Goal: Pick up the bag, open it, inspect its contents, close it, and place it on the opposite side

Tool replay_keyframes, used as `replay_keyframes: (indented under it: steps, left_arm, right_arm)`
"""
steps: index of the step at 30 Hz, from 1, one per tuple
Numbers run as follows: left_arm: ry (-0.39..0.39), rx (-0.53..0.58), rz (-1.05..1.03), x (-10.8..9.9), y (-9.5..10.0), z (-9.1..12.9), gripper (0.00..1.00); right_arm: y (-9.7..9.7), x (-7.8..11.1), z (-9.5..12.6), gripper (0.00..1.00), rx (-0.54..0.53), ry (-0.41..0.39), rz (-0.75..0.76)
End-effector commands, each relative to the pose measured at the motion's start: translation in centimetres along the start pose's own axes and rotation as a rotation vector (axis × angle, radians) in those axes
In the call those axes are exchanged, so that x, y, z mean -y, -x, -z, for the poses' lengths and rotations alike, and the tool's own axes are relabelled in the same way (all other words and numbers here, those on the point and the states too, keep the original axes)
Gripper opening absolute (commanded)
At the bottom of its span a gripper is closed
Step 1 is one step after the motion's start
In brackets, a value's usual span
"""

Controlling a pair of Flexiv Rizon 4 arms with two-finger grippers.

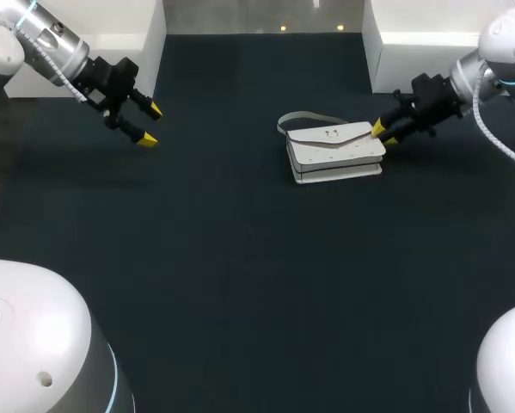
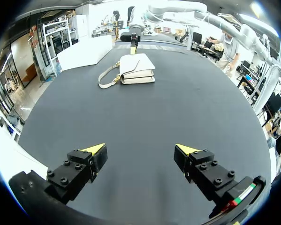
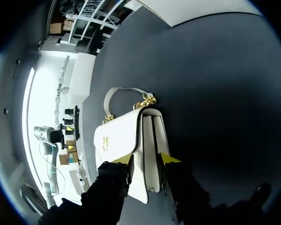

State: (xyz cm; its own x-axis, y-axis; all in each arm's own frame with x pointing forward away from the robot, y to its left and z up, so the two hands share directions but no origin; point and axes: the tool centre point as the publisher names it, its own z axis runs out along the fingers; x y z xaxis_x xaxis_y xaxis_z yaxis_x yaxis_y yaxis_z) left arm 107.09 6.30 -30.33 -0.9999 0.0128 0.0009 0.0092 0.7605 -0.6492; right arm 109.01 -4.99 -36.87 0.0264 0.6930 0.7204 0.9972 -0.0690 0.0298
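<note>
End of bag (image 1: 334, 151) was pinched by right pincer (image 3: 145, 160); left pincer (image 2: 140, 151) spread, bag well ahead. Judged light, semi-stiff, slippery; body better gripped than flap.

— Where's the bag (image 1: 334, 152)?
— On the worktop (image 1: 240, 284), right of middle; the right hand (image 1: 382, 132) clasps its right end.
— The left hand (image 1: 151, 124)?
— Far left, over the worktop, well apart.

I counted one bag (image 1: 334, 151), with what looked like a single handle (image 1: 302, 118), one table (image 1: 240, 284), and two grippers: my left gripper (image 1: 151, 124) and my right gripper (image 1: 383, 133).
</note>
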Motion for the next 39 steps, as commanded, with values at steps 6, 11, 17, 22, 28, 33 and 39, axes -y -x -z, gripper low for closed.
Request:
replay_keyframes:
  steps: [6, 11, 17, 22, 28, 33, 39]
  left_arm:
    - [-0.004, -0.002, -0.001, -0.1, 0.2, -0.1, 1.0]
    - [-0.004, -0.002, -0.001, -0.1, 0.2, -0.1, 1.0]
    - [-0.004, -0.002, -0.001, -0.1, 0.2, -0.1, 1.0]
    - [-0.004, -0.002, -0.001, -0.1, 0.2, -0.1, 1.0]
    - [-0.004, -0.002, -0.001, -0.1, 0.2, -0.1, 1.0]
    - [-0.004, -0.002, -0.001, -0.1, 0.2, -0.1, 1.0]
    - [-0.004, -0.002, -0.001, -0.1, 0.2, -0.1, 1.0]
  right_arm:
    - [-0.1, 0.3, -0.3, 0.22, -0.027, -0.218, 0.023]
    - [-0.4, 1.0, -0.4, 0.17, -0.04, -0.246, 0.039]
    - [-0.6, 2.1, -0.9, 0.11, -0.051, -0.265, 0.039]
    - [-0.9, 2.9, -1.2, 0.0, -0.077, -0.24, 0.03]
    - [-1.6, 3.9, -1.8, 0.0, -0.101, -0.163, 0.009]
    - [-2.8, 5.0, -2.8, 0.0, -0.147, -0.074, -0.018]
    - [-3.7, 5.8, -3.7, 0.0, -0.175, 0.004, -0.065]
